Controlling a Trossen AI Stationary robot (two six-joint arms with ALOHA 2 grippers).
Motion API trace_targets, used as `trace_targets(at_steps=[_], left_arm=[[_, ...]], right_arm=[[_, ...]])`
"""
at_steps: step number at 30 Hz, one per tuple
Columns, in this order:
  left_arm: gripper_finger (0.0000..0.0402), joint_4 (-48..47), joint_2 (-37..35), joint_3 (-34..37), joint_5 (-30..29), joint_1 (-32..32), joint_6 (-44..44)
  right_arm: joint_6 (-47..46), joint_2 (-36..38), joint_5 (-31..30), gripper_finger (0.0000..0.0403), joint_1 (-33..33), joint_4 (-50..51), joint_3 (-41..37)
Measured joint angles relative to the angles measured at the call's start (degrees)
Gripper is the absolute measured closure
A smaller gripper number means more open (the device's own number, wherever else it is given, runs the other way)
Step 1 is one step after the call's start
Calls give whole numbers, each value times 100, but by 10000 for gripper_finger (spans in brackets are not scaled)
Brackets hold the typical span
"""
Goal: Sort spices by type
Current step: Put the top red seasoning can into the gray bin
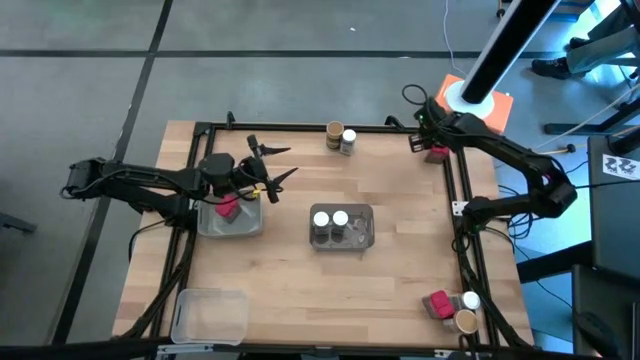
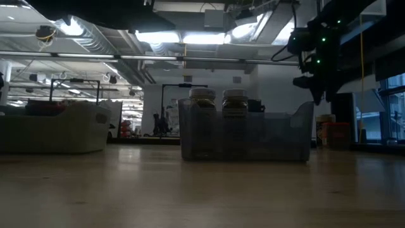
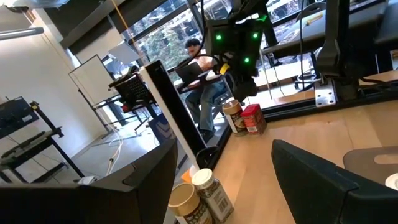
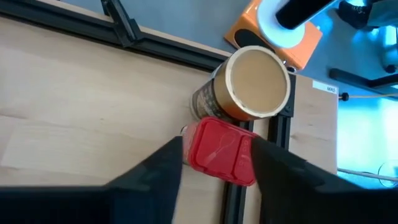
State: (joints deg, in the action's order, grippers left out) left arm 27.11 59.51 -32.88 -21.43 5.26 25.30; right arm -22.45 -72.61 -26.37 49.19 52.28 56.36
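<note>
Red packet: a red-lidded packet (image 4: 219, 151) sits at the far right corner of the bench (image 1: 300, 270), touching a tan-lidded jar (image 4: 252, 83).
Right gripper: the right gripper (image 4: 214, 163) hangs directly over that packet, fingers spread to either side of it and not yet closed on it.
Left gripper: the left gripper (image 1: 272, 172) is raised near the left edge, beside the left tray (image 1: 232, 220), fingers apart and holding nothing.
Sorted so far: 1 red packet (image 1: 227, 207) lies in the left tray; 2 white-lidded jars (image 1: 331, 219) stand in the centre tray (image 1: 342, 228).
Unsorted: 2 jars (image 1: 341, 136) at the far edge; 3 containers (image 1: 453, 308) at the near right corner.
Step in hand: picking up the corner packet, by my reading.
Next move: lower, close on the packet alone without nudging the touching jar, then lift.
</note>
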Motion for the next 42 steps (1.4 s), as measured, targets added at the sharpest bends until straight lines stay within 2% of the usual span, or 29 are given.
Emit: trace_targets(at_steps=[5, 8, 10, 15, 19, 24, 34, 42], left_arm=[[151, 1, 0, 0, 0, 0, 0], [151, 2, 0, 0, 0, 0, 0], [151, 2, 0, 0, 0, 0, 0], [151, 4, 0, 0, 0, 2, 0], [151, 5, 0, 0, 0, 2, -2], [151, 7, 0, 0, 0, 4, -1], [151, 4, 0, 0, 2, 4, -2], [151, 5, 0, 0, 2, 4, -2]], right_arm=[[-160, -203, -29, 324, 0, 126, 0], [-202, -368, -332, 378, -10, 140, -36], [-276, -476, -595, 396, -71, 130, -80], [-463, -734, -1205, 378, -177, 27, -183], [-555, -901, -1451, 383, -201, 26, -251], [-583, -1042, -1539, 399, -208, -25, -331], [-616, -1327, -1553, 387, -208, 19, -365], [-582, -1541, -1297, 387, -200, 19, -356]])
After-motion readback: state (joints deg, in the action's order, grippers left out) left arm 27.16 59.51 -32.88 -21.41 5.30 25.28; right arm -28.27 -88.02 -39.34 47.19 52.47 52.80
